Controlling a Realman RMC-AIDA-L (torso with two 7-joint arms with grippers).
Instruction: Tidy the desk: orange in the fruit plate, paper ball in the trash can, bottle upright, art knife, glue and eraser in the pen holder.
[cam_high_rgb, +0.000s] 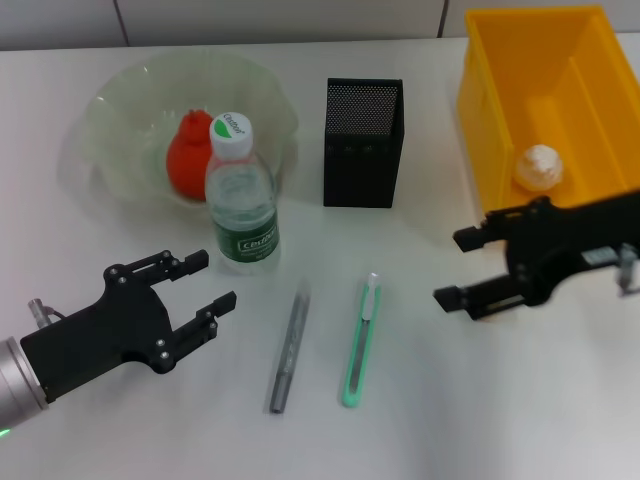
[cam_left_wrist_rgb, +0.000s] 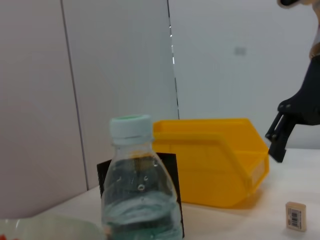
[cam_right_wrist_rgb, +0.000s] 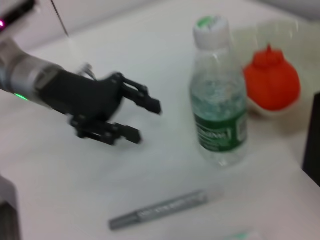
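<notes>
Clear plastic water bottle with white cap (cam_high_rgb: 241, 195) upright on the white counter (cam_high_rgb: 450, 400), just in front of the translucent fruit plate (cam_high_rgb: 130, 110) holding the orange fruit (cam_high_rgb: 187, 155). Left tool (cam_high_rgb: 205, 283) partly open, empty, near the bottle. Right tool (cam_high_rgb: 460, 270) spread wide, empty, beside the yellow plastic bin (cam_high_rgb: 500, 90) containing the crumpled paper ball (cam_high_rgb: 540, 166).

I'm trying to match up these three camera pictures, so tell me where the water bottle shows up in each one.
Head view: the water bottle stands upright in front of the fruit plate, beyond the open left gripper.
Left wrist view: the bottle fills the near foreground, before the pen holder.
Right wrist view: it stands beside the orange.
Shared landmark: its white cap with a green top.
</notes>
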